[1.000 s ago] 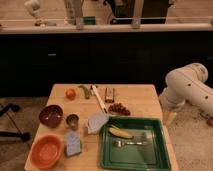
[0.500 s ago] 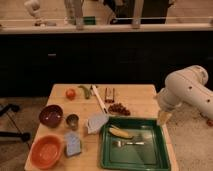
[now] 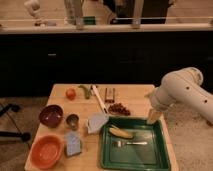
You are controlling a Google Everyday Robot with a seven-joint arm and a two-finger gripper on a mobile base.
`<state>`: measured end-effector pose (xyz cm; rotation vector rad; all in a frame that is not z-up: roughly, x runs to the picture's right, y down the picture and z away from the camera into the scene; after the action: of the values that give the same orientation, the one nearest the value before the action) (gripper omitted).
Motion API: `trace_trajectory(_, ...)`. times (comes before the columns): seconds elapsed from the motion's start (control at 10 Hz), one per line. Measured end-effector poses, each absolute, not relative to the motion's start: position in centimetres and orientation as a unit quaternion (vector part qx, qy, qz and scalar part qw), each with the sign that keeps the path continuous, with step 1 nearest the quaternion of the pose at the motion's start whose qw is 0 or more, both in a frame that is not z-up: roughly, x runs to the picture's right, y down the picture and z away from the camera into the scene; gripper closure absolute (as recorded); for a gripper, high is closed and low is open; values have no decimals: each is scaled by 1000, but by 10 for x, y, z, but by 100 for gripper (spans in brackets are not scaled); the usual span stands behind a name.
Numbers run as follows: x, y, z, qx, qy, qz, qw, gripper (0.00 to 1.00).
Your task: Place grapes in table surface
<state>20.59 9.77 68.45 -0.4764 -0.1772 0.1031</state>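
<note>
The grapes (image 3: pixel 119 108) are located on the table surface (image 3: pixel 132 94), just behind the far rim of the green tray (image 3: pixel 145 156), in which a banana (image 3: pixel 121 132) and a fork (image 3: pixel 129 143) are contained. The gripper (image 3: pixel 154 117) is held pointing downward at the right side of the table, beside the tray's far right corner and apart from the grapes. Whether it is wide or narrow cannot be told. Because the bunch is supported by bare wood rather than the tray, placement is judged not yet done. The offset position is judged to keep the arm clear of the bunch.
</note>
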Motion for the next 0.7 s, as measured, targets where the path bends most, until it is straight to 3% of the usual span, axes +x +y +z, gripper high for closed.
trace_trajectory(0.7,149,78,712,-209,-164,53,962,20)
